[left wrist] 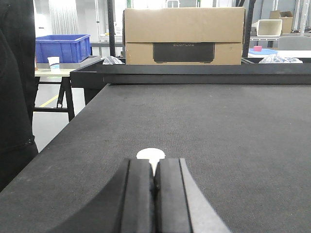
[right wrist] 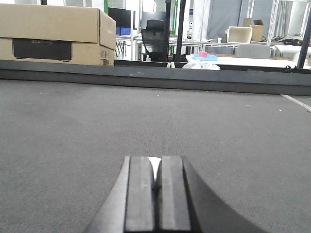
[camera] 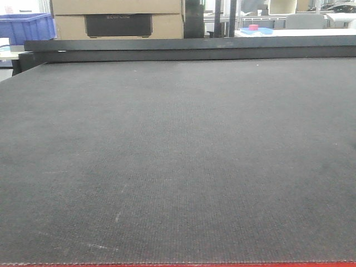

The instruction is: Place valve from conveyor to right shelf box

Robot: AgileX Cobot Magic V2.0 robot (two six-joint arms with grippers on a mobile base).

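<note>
Grey woven belt of the conveyor (camera: 178,167) stretches ahead of both tools. No valve can be made out in any view, nor the shelf box. The left tool (left wrist: 154,166) and right tool (right wrist: 155,166) sit low over the belt, pads pressed together. The risk is that an arriving valve meets shut pads and gets knocked aside. Far beyond the tips stand a black rail (camera: 189,47), a cardboard box (left wrist: 183,34) and, leftward, a blue crate (left wrist: 60,47). Nothing nearer blocks the way.

Conveyor (camera: 178,167) is viewed from its near edge by the front camera. Both wrist cameras are held low over it. The cardboard box (left wrist: 183,34) beyond is shared.
</note>
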